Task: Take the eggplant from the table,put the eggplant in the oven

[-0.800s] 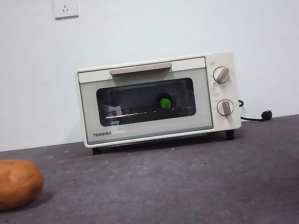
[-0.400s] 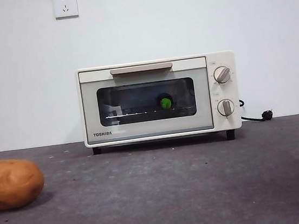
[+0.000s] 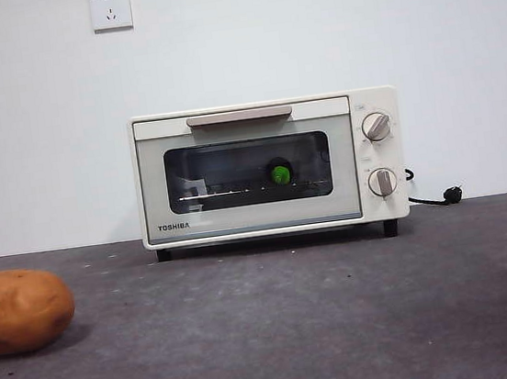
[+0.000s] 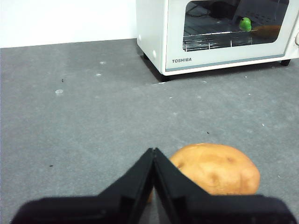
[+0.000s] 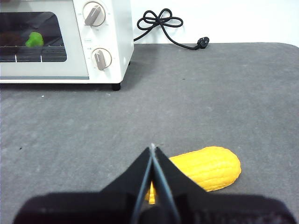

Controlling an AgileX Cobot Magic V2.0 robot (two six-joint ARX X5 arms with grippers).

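Note:
The cream TOSHIBA oven (image 3: 270, 169) stands at the back of the grey table (image 3: 299, 332), its door closed. Through the dark glass I see the eggplant's green stem cap (image 3: 280, 175) on the rack; its purple body is hard to make out. The same green cap (image 4: 245, 24) shows through the window in the left wrist view, and again (image 5: 34, 39) in the right wrist view. My left gripper (image 4: 153, 151) is shut and empty, held back from the oven, just in front of a potato. My right gripper (image 5: 152, 148) is shut and empty too, above a yellow corn cob.
An orange-brown potato (image 3: 20, 310) lies at the table's near left, also beyond the left jaws (image 4: 217, 169). A yellow corn cob (image 5: 205, 168) lies on the right side. The oven's black cord and plug (image 5: 163, 21) trail behind its right end.

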